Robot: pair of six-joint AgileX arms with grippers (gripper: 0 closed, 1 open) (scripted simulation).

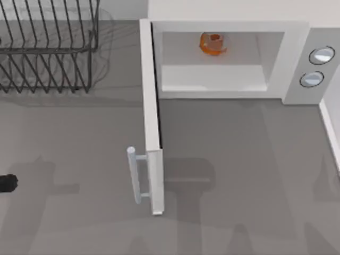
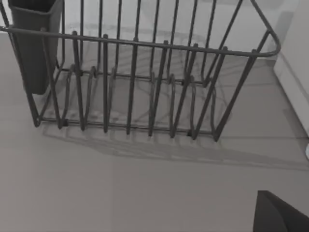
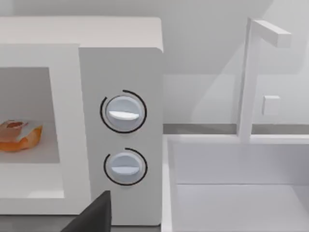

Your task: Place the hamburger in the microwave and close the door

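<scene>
The white microwave (image 1: 295, 58) stands at the back of the table with its cavity open. The hamburger (image 1: 213, 43), a glossy orange lump, lies inside the cavity toward the back; in the right wrist view the hamburger (image 3: 17, 136) sits on the cavity floor beside the microwave's knob panel (image 3: 124, 140). The door (image 1: 152, 117) stands wide open, swung out toward the table's front, with its silver bar handle (image 1: 134, 175) on the left face. My left gripper (image 1: 8, 183) is parked at the table's left edge, far from the door. A dark part of my right gripper (image 3: 94, 216) shows in front of the panel.
A black wire dish rack (image 1: 48, 48) with a dark cutlery cup (image 2: 34, 43) stands at the back left. A white sink basin (image 3: 241, 193) with a white faucet (image 3: 251, 77) adjoins the microwave on the right. Two round knobs (image 1: 317, 66) face forward.
</scene>
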